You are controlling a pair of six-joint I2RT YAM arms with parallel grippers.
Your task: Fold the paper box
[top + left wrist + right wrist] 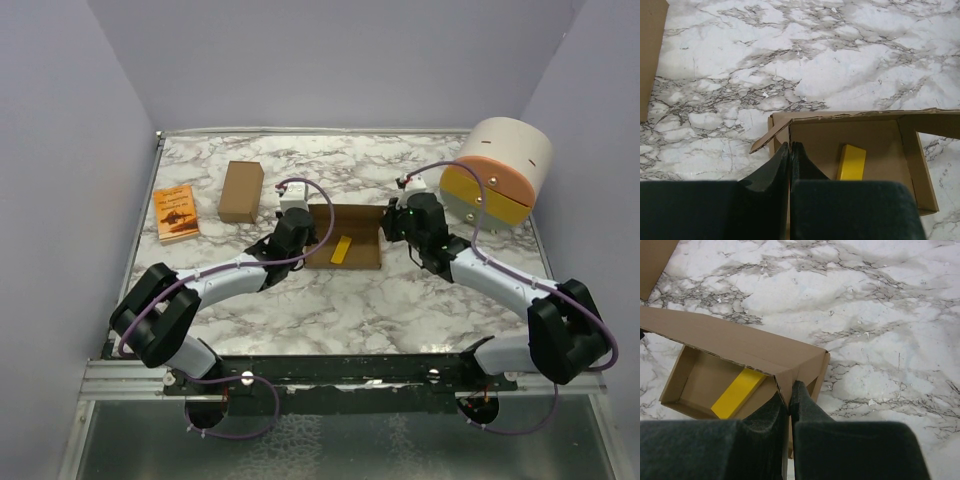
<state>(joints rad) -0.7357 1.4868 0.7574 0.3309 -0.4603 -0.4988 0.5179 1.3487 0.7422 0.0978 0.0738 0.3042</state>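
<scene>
While the paper box (pixel 362 232) sits open-topped at the middle of the counter (pixel 330 310), between the two arms, a yellow strip (pixel 852 161) lies loose on its floor. The left hand (pixel 790 147) stands at the box's left end and the right hand (pixel 790 390) at its right corner, each with fingers pressed together.

Risks, as judged: the corner flap (pixel 771 135) by the left hand splays outward and could crease or end up outside the wall. Uneven pushing could slide the light box across the smooth counter. The long flap (pixel 725 337) could close onto the strip.

Unclear: whether either hand nips a wall edge or merely touches it. The hands hide the box's near corners in both wrist views, and the strip's nature cannot be told.
</scene>
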